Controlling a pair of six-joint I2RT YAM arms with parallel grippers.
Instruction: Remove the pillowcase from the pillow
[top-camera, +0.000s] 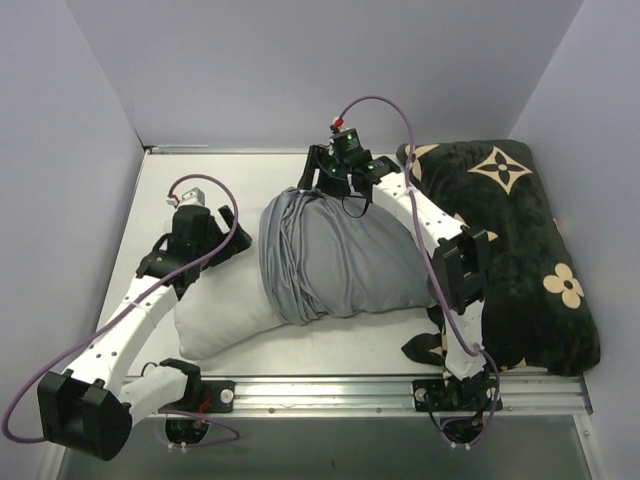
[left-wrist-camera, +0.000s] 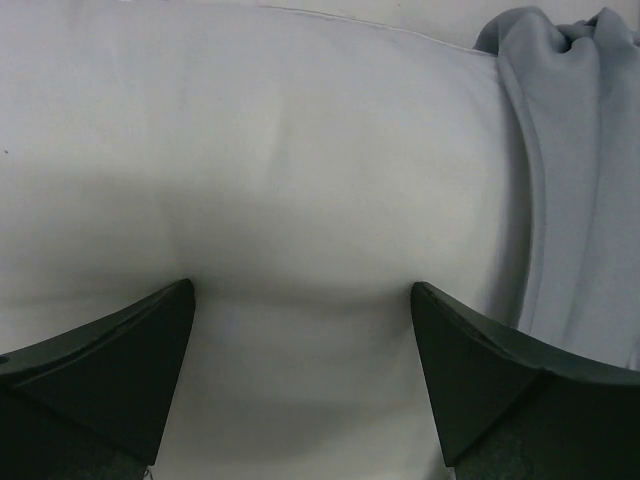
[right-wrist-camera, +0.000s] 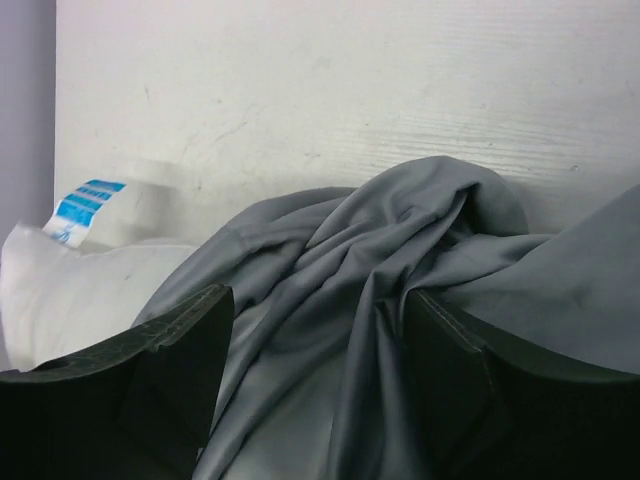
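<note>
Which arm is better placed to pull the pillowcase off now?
Right, likely: the right gripper straddles bunched pillowcase folds, open, ready to pinch. The left gripper sits open over bare pillow, beside the cloth.

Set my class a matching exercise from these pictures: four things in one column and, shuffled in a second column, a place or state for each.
Column A
1. pillowcase
2. pillow
3. black cushion
4. blue label

Column B
a. white, its left end bare
b. at a corner of the pillow
c. grey, bunched over the pillow's right part
d. tan flower motifs, at the right side of the table

Pairs: 1-c, 2-a, 3-d, 4-b.
</note>
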